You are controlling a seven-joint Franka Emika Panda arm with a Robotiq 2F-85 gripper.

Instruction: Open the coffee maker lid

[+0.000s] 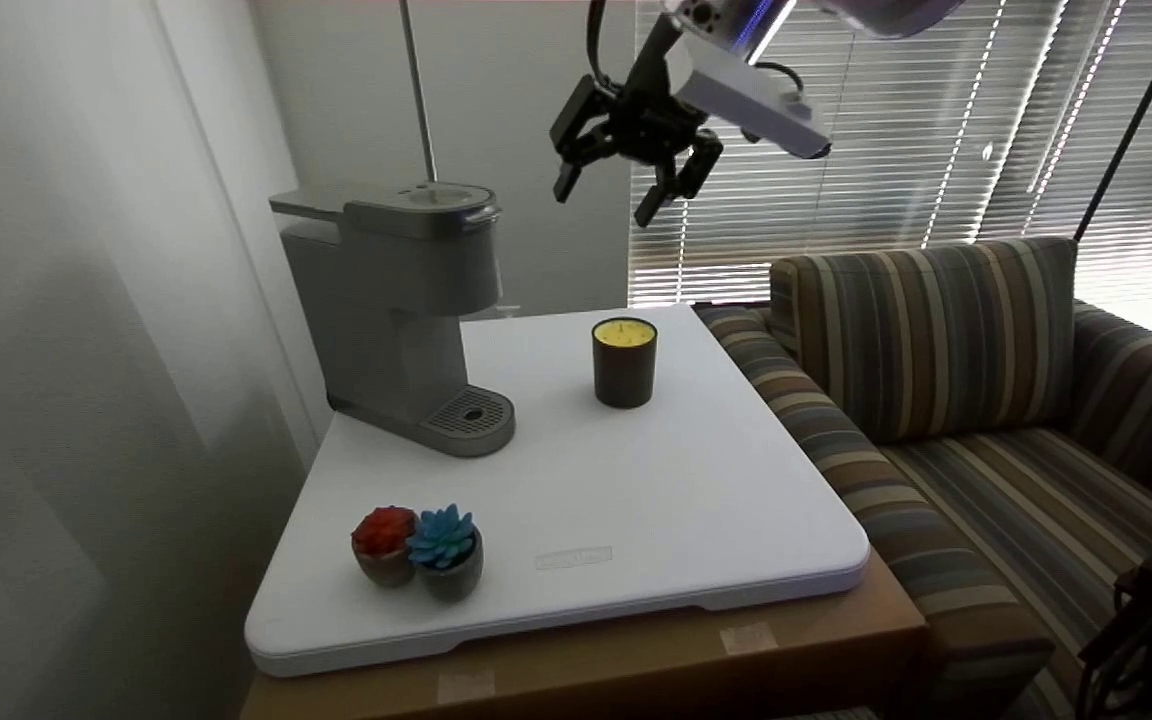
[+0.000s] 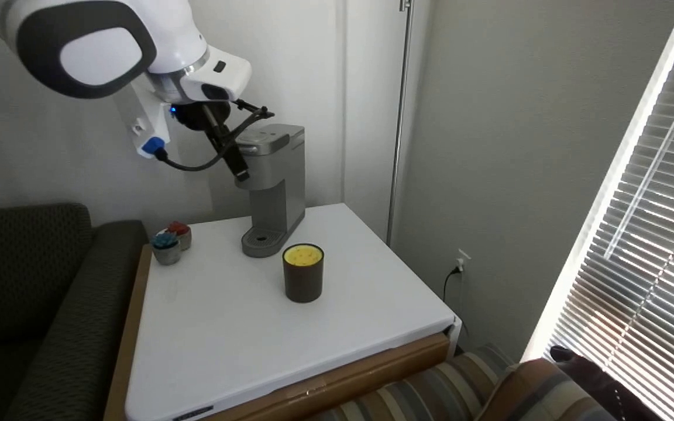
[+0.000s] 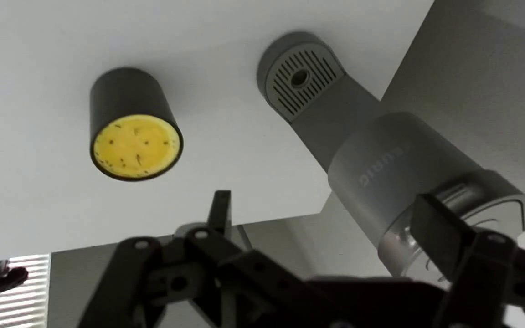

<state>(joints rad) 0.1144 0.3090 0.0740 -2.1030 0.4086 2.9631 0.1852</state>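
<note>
Gripper [image 1: 604, 206] aloft, jaws apart, right of the coffee maker [image 1: 391, 315] in an exterior view; lid [image 1: 424, 207] down; candle [image 1: 624, 373] far, plants [image 1: 443, 548] near.

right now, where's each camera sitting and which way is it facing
An exterior view: on the blue plant side, facing the blinds; arm and hand show.
An exterior view: on the dark cup side, facing the coffee maker; arm and hand show.
Wrist view: on the wrist, looking down at the tabletop; fingers show.
Both exterior views share the blue plant.
</note>
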